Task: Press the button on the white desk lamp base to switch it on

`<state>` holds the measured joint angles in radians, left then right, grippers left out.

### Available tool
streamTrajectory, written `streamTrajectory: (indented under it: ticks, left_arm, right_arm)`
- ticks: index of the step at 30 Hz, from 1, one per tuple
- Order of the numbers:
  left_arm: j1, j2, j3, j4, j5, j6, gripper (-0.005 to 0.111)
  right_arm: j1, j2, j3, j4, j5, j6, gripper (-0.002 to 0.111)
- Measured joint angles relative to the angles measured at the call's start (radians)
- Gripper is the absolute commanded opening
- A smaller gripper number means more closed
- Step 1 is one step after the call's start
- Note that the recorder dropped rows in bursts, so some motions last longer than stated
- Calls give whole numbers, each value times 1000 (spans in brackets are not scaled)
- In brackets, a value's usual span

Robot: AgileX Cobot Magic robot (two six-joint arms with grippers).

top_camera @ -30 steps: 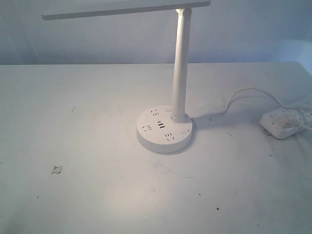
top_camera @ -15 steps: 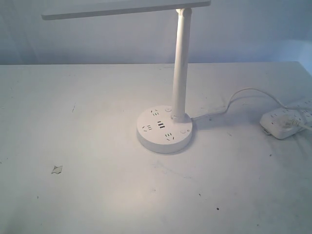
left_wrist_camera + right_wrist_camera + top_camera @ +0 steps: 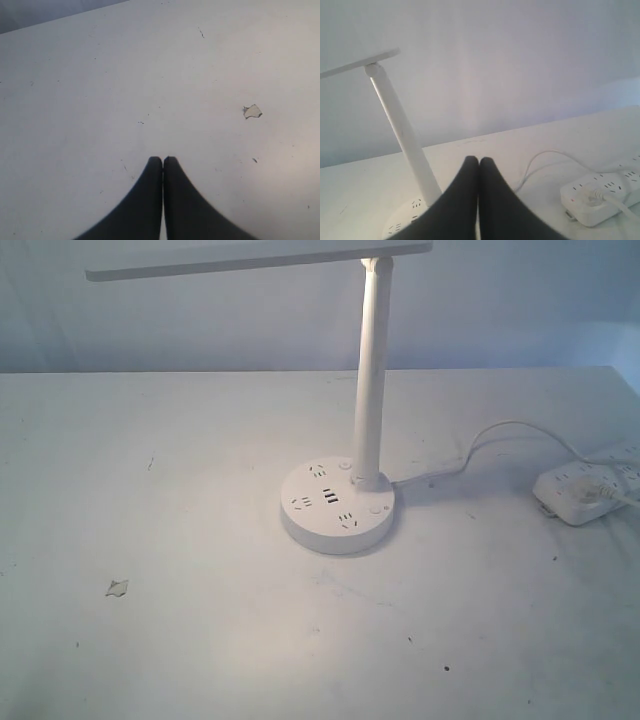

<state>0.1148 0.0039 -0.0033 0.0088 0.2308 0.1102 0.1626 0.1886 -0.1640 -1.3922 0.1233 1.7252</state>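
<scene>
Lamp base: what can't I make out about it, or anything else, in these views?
- Exterior view: the buttons on the lamp base are too small to show any markings; the power strip is cut off by the frame edge; neither claw appears.
- Right wrist view: the base is mostly hidden behind the shut right claw and cut off by the frame edge.
- Left wrist view: only the table shows beyond the shut left claw; no lamp.

No text, brand, number or sign is readable in any of my views. On the top of the lamp base (image 3: 337,510) I can make out only dark socket holes and slots, and any print is too small to read. The same holds for the power strip (image 3: 585,490).
</scene>
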Motion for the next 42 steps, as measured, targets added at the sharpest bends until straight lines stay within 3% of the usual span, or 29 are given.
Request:
streamTrajectory:
  ticks: [9,17,27,42]
  left_arm:
    - [0,0,0,0,0,0,0]
    - [0,0,0,0,0,0,0]
    - [0,0,0,0,0,0,0]
    - [0,0,0,0,0,0,0]
  right_arm:
    - [-36,-24,0,0,-2,2,0]
    - [-403,-160,0,0,-2,2,0]
    - [-420,-183,9,-10,-2,2,0]
    - [-420,-185,158,34,178,-6,0]
